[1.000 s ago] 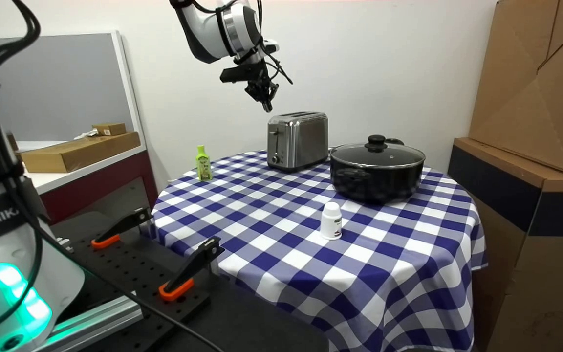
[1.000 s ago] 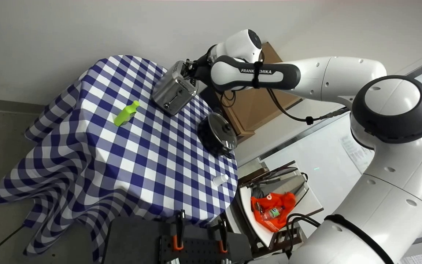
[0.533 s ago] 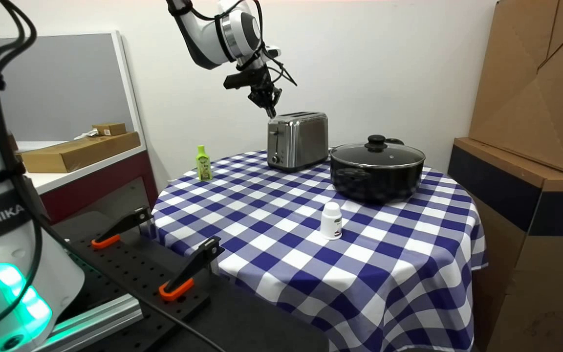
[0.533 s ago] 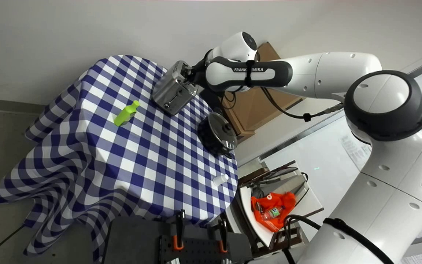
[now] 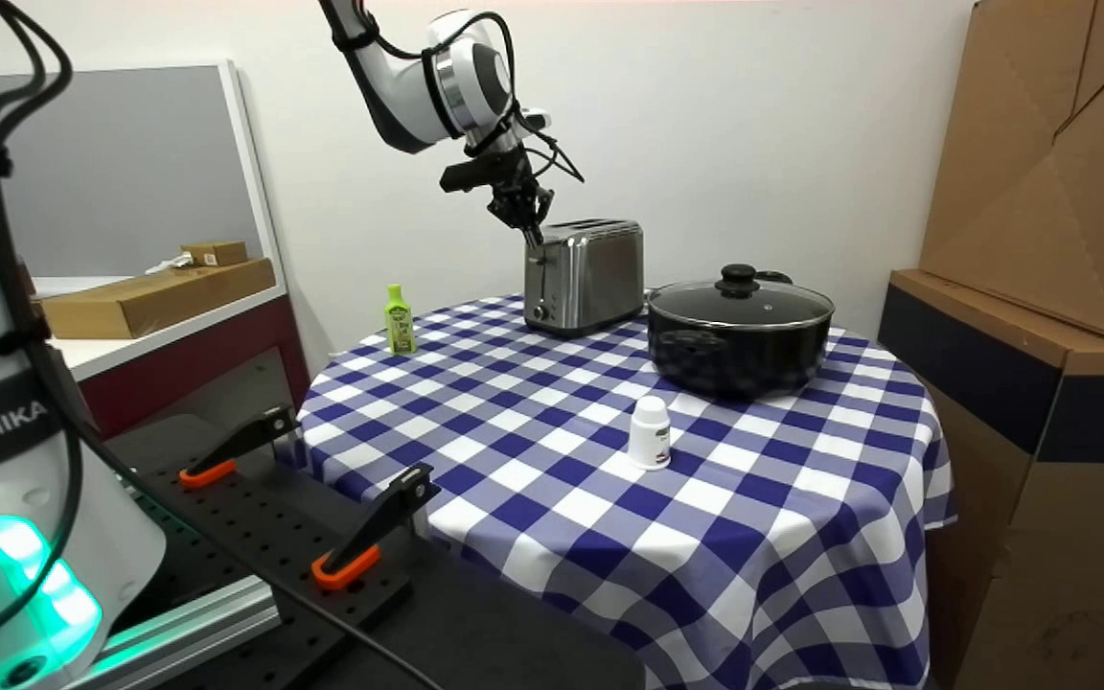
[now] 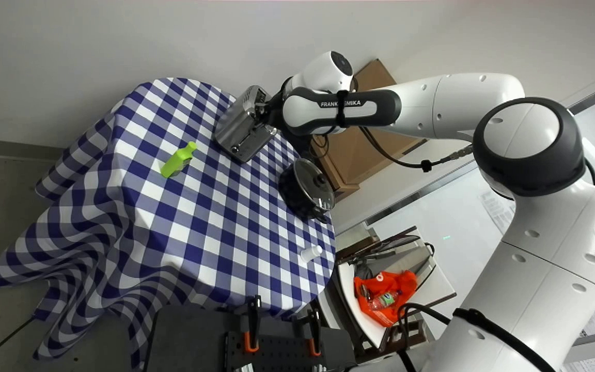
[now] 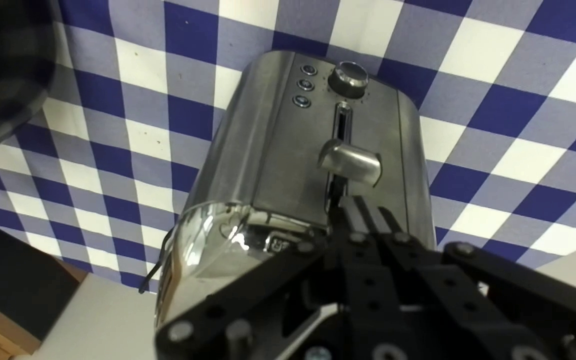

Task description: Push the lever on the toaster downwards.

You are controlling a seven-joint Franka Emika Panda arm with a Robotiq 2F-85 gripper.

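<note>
In both exterior views you have the silver toaster (image 5: 586,278) standing upright on the blue-and-white checked tablecloth (image 5: 475,431): boxy metal body, rounded edges, brighter polish near the top. Wrist view gives you its narrow end face (image 7: 298,160), with a round control knob (image 7: 350,79) near the base, three small round buttons (image 7: 305,85) in a row beside it, and a vertical slot (image 7: 342,122) above the knob. Note the lever (image 7: 352,164), a curved silver-toned tab, raised in the upper part of that slot.
</note>
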